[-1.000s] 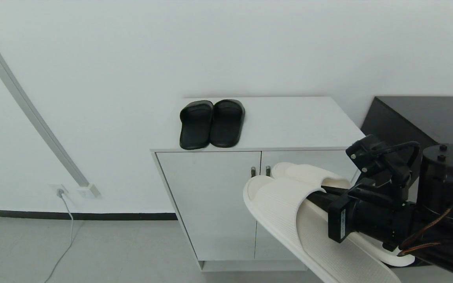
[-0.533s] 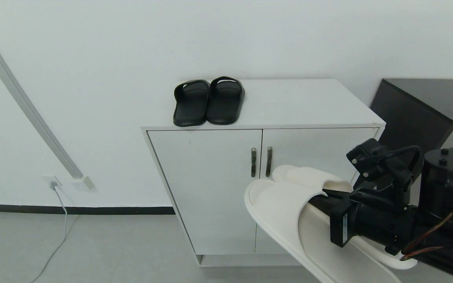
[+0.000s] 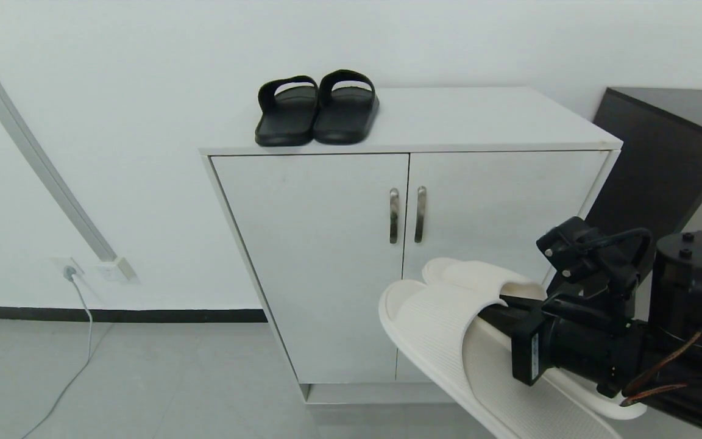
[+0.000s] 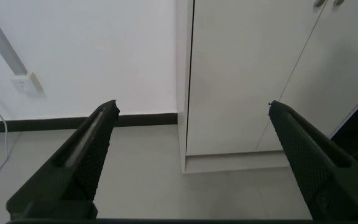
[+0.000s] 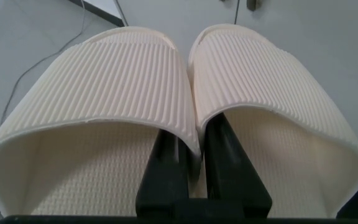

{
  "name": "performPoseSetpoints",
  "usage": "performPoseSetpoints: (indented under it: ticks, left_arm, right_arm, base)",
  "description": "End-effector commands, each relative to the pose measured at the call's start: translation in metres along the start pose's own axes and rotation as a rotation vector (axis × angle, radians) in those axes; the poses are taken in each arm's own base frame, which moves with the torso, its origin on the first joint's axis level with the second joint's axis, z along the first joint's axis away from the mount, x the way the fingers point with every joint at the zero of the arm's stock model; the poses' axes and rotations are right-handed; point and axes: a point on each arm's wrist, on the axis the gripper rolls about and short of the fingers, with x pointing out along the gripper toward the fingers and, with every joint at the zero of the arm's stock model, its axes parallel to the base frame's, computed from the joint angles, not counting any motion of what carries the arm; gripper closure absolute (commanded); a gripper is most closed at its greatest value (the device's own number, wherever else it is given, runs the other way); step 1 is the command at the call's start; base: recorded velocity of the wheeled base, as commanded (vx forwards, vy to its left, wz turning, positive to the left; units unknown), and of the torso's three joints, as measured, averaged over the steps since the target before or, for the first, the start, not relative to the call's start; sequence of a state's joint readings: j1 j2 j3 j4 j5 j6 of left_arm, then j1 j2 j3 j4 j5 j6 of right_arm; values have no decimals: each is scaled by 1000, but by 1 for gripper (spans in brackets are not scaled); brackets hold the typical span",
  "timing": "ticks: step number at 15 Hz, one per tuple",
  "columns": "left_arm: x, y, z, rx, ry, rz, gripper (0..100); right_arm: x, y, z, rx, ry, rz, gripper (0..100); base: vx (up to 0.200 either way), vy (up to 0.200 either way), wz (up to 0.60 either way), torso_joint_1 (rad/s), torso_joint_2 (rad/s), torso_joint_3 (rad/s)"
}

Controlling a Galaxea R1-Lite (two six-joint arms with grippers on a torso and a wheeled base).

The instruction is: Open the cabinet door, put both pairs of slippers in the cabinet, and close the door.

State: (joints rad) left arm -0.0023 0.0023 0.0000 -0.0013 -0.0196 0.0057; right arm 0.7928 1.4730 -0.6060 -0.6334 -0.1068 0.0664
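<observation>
Head view: my right pincer [image 3: 491, 312] pinches the cream ribbed slipper pair [image 3: 436, 311]. The white cabinet's doors [image 3: 320, 262] just beyond it are shut. My left pincer [image 4: 192, 106] is spread and should pull the metal handle [image 3: 393, 215] next.

White cabinet [image 3: 326, 262] shut, black slippers [image 3: 317, 114] on top, cream slippers [image 3: 439, 317] held before it

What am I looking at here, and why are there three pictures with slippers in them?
It is a two-armed robot tidying slippers. The wide picture comes from a camera on its head; the other two cameras sit on its wrists. Its right end effector, a two-fingered clamp, grips a pair of white slippers, one finger inside each. The left end effector is open and holds nothing. Ahead stands a white cabinet, both doors shut, with black slippers on top.
</observation>
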Motion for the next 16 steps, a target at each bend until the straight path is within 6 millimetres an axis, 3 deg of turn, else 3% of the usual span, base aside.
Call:
performPoseSetpoints:
  ticks: [1, 11, 16]
  left_arm:
    - [0, 0, 0, 0, 0, -1, 0]
    - [0, 0, 0, 0, 0, -1, 0]
    - [0, 0, 0, 10, 0, -1, 0]
  right_arm:
    - [0, 0, 0, -1, 1, 0, 100]
    - [0, -1, -3, -3, 9, -2, 100]
    - [-1, -1, -4, -3, 13, -1, 100]
  base:
    - [0, 0, 0, -139, 471, 330]
    - [0, 0, 0, -81, 449, 369]
    - [0, 0, 0, -3, 113, 108]
